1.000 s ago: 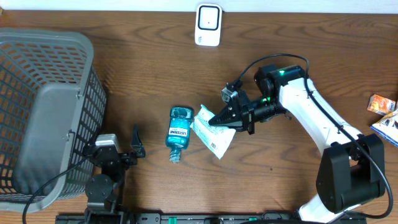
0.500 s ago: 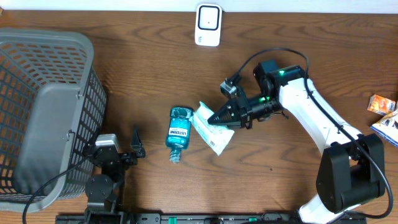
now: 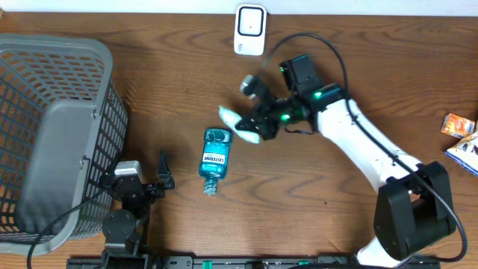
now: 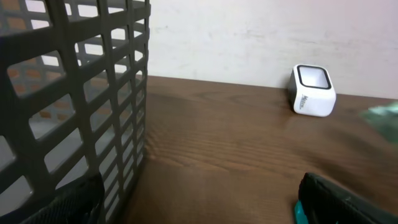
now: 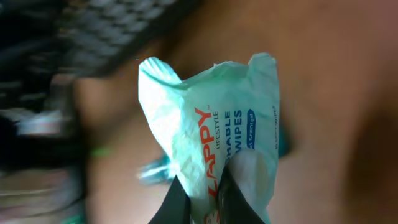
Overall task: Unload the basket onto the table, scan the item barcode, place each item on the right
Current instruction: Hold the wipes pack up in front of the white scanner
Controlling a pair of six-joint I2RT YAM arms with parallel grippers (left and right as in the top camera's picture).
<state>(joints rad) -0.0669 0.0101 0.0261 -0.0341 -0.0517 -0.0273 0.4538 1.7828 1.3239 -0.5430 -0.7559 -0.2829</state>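
The item is a pale green wipes packet (image 3: 233, 124) (image 5: 217, 124) with red and blue print. My right gripper (image 3: 252, 128) (image 5: 204, 194) is shut on its lower edge and holds it off the table, below and slightly left of the white barcode scanner (image 3: 250, 30) (image 4: 313, 91). No barcode shows in the right wrist view. The packet shows as a blurred green patch (image 4: 382, 117) at the right edge of the left wrist view. Low at the front left, beside the basket, my left gripper (image 3: 162, 175) (image 4: 199, 214) stands open and holds nothing.
A teal mouthwash bottle (image 3: 214, 157) lies on the table just below the held packet. A large grey mesh basket (image 3: 52, 134) (image 4: 74, 93) fills the left side. An orange box (image 3: 457, 123) and a blue-white package (image 3: 467, 153) sit at the right edge.
My right gripper has swung lower and to the left with the wipes packet, closer to the table and closer to the scanner. The left arm has not moved.
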